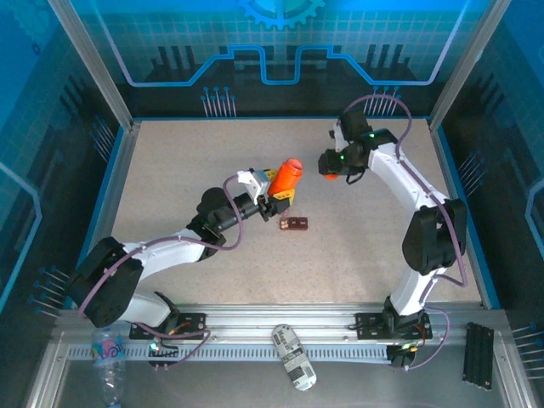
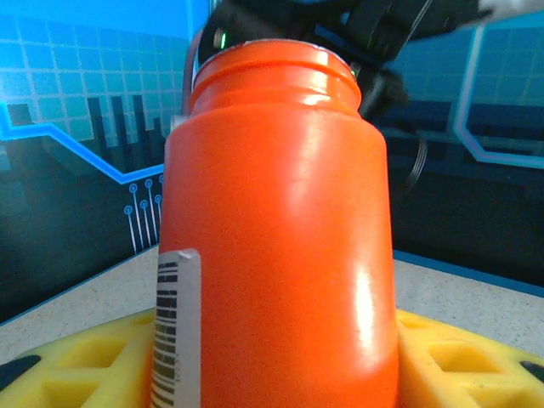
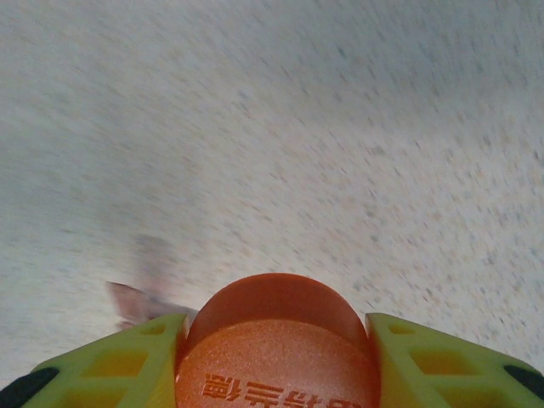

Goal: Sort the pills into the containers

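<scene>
Top camera looks down from behind — left wrist level, close on the orange bottle; right faces tabletop.

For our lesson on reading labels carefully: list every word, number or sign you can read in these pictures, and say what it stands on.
Nothing is clear enough to quote.
On the orange bottle: a white label with barcode bars, no legible digits.
On the orange cap: raised characters, upside down and cut off by the picture's edge, unreadable.
On the lying bottle by the front rail: print too small to read.
</scene>
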You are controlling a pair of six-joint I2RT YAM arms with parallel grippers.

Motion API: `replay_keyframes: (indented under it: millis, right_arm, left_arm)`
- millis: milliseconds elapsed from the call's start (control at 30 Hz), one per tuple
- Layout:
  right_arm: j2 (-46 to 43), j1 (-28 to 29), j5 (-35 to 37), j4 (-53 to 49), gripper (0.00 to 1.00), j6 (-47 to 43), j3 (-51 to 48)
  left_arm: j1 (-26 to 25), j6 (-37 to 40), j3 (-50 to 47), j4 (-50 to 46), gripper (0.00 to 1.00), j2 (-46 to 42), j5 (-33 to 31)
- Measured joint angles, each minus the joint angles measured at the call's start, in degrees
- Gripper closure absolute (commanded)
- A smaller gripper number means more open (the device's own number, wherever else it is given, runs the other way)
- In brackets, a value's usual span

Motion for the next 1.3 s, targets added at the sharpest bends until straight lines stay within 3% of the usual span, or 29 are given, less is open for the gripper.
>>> replay_keyframes:
  millis: [300, 667, 1300]
  right_arm:
    - [-0.07, 1.11, -9.35, -6.86, 0.56, -1.27, 16.0]
    - [2.32, 1.11, -20.2, -19.26, 0.56, -9.97, 30.23]
    - [8.17, 4.87, -26.23, -30.8, 0.56, -19.3, 32.11]
  left_arm:
    - [2.84, 1.29, -2.45, 7.43, 1.0, 6.67, 0.02]
    - [2.99, 4.7, -2.89, 10.43, 1.0, 10.75, 0.09]
    - [2.99, 10.56, -2.08, 9.01, 1.0, 12.13, 1.79]
